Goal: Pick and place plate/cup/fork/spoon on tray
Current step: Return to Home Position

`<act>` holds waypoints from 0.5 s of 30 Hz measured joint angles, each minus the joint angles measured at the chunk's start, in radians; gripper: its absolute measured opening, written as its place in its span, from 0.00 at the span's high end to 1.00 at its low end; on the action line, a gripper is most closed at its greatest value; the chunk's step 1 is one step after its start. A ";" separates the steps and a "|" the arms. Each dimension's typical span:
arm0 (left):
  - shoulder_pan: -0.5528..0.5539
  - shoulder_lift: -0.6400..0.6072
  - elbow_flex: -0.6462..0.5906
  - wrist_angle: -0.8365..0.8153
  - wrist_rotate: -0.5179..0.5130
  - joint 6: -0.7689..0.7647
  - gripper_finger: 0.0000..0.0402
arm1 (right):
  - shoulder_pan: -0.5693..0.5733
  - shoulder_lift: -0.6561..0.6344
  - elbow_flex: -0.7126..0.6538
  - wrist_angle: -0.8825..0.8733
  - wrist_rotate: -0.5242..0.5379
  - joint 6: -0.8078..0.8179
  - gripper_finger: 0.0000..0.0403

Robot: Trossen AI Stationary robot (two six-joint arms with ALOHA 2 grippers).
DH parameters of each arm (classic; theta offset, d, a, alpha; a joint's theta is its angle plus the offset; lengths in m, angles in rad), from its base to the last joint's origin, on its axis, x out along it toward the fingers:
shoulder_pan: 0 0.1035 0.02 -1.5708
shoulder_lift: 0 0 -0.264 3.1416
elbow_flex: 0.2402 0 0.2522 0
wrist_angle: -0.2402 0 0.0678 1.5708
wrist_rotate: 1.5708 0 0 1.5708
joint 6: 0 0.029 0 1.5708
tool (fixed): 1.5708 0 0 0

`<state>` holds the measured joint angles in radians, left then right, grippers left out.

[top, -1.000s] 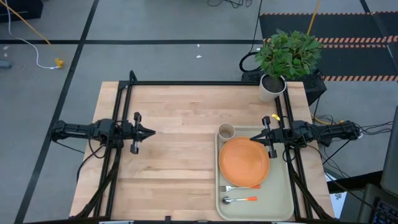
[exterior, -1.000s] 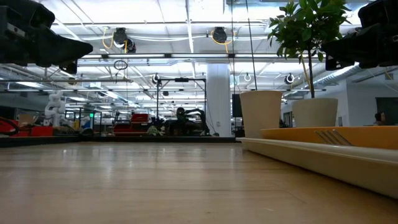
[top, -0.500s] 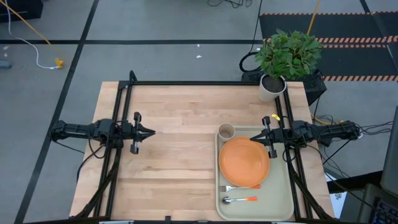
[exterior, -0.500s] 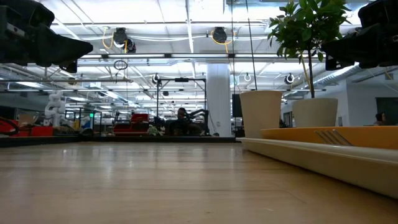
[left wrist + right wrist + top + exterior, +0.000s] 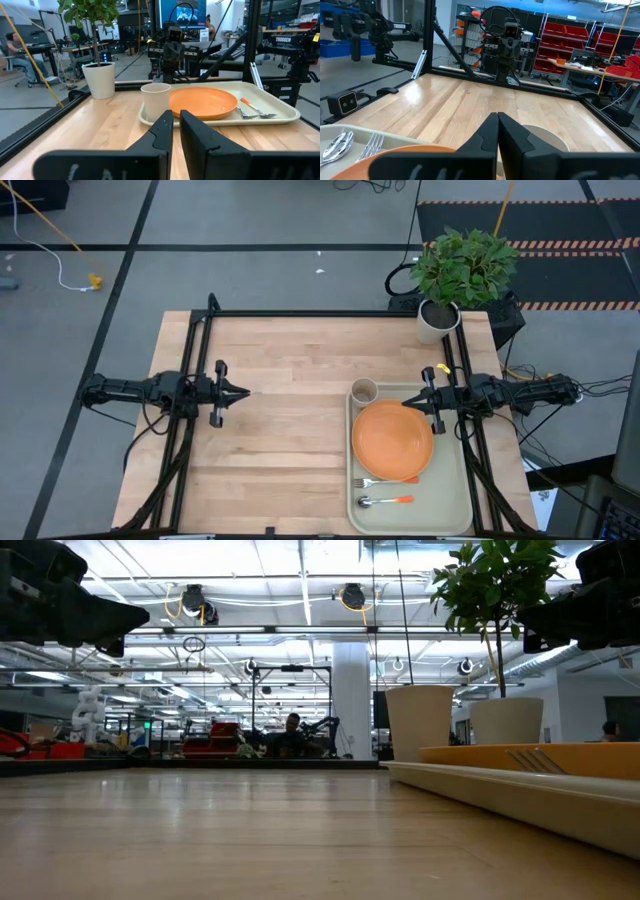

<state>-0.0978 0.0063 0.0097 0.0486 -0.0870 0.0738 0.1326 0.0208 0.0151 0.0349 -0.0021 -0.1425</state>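
The pale tray [image 5: 455, 480] lies at the table's right near side. On it rest the orange plate [image 5: 392, 440], the tan cup [image 5: 363, 391] at its far left corner, and the fork [image 5: 372, 481] and spoon [image 5: 385, 501] near its near end. My left gripper [image 5: 240, 391] hovers shut over the table's left half, empty. My right gripper [image 5: 408, 401] hovers shut above the tray's far end, over the plate's far right rim, empty. The left wrist view shows the cup [image 5: 155, 101], the plate [image 5: 202, 101] and the tray [image 5: 280, 114].
A white pot with a green plant [image 5: 438, 320] stands at the table's far right corner. A black frame [image 5: 300, 313] runs along the far edge and down both sides. Bare wooden tabletop [image 5: 290, 430] lies between the arms.
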 joint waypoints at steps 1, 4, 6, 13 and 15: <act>0.000 0.000 0.000 0.000 0.000 0.000 0.91 | 0.000 0.000 0.000 0.000 0.000 0.000 1.00; 0.000 0.000 0.000 0.000 0.001 0.000 0.91 | 0.000 0.000 0.000 0.000 0.000 0.000 1.00; 0.000 0.000 0.000 0.000 0.001 0.000 0.91 | 0.000 0.000 0.000 0.000 0.000 0.000 1.00; 0.000 0.000 0.000 0.000 0.005 0.000 0.91 | 0.000 0.000 0.000 0.000 0.000 0.000 1.00; 0.000 0.000 0.000 0.000 0.005 0.000 0.91 | 0.000 0.000 0.000 0.000 0.000 0.000 1.00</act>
<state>-0.0978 0.0063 0.0097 0.0490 -0.0822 0.0738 0.1326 0.0208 0.0151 0.0349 -0.0021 -0.1425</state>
